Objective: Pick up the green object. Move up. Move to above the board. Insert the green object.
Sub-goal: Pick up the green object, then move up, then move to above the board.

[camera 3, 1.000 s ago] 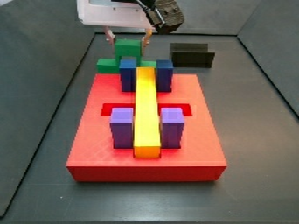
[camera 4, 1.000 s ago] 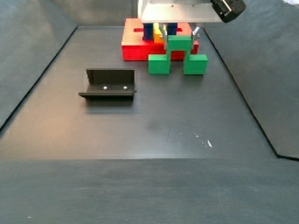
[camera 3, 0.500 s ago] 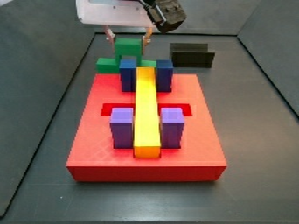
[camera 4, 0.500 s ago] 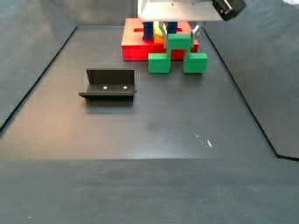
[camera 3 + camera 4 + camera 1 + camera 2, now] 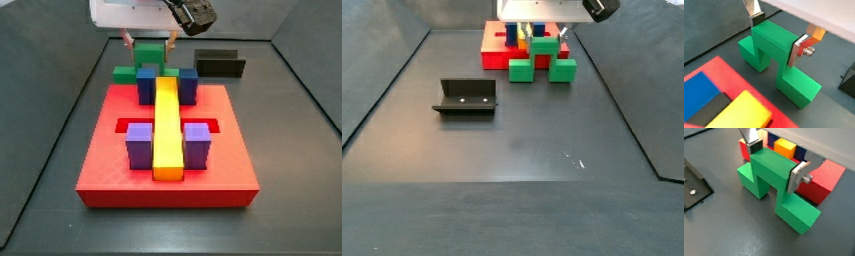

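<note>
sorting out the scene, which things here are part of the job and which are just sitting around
Part of the job:
green object, raised centre between the gripper fingers
board, red, next to it

Just sitting around:
fixture, apart on the floor

Tool (image 5: 773, 162): at the far end of the board (image 5: 120, 175), its fingers on two opposite sides of the green object's (image 5: 769, 170) raised middle.
Green object: just beyond the board's 12 o'clock edge in a side view.
Fixture (image 5: 465, 98): on the floor, well apart from the board.
Bar (image 5: 166, 125): along the board's midline, blocks (image 5: 140, 146) on both sides.
</note>
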Controlling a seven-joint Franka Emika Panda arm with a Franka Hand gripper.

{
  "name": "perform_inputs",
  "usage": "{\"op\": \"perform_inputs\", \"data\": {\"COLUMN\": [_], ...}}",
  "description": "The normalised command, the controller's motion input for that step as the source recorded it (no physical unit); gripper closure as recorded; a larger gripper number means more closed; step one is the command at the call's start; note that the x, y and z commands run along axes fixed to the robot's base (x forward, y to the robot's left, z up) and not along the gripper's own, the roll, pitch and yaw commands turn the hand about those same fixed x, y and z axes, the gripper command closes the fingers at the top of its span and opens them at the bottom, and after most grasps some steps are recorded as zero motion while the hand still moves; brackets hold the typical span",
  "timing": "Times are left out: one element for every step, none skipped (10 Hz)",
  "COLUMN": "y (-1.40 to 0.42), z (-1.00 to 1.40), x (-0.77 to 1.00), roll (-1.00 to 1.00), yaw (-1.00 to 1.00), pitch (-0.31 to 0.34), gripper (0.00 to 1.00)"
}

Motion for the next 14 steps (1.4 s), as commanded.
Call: {"op": "perform_inputs", "data": {"y": [0.0, 0.0, 0.0, -0.08, -0.06, -0.02, 0.0, 0.01, 0.0, 0.0, 0.0, 0.0, 0.01, 0.01], "z": [0.0, 0.0, 0.83, 0.82, 0.66, 0.26, 1.4, 1.4, 1.4, 1.4, 0.91, 0.6, 0.34, 0.23], "x": [0.0, 0.0, 0.0, -0.03, -0.08, -0.03, 0.0, -0.01, -0.06, -0.03, 0.05, 0.04, 0.03, 0.03], "roll": [0.0, 0.0, 0.0, -0.01, -0.02, -0.04, 0.0, 0.0, -0.01, -0.04, -0.04, -0.04, -0.04, -0.04], "yaw": [0.0, 0.0, 0.0, 0.0, 0.01, 0.01, 0.0, 0.0, 0.0, -0.01, -0.01, -0.01, -0.01, 0.0], "pitch": [0.0, 0.0, 0.0, 0.009, 0.047, 0.015, 0.0, 0.02, 0.033, 0.02, 0.078, 0.105, 0.082, 0.065], "gripper": [1.0, 1.0, 1.0, 1.0, 1.0, 1.0, 1.0, 1.0, 1.0, 1.0, 1.0, 1.0, 1.0, 1.0]}}
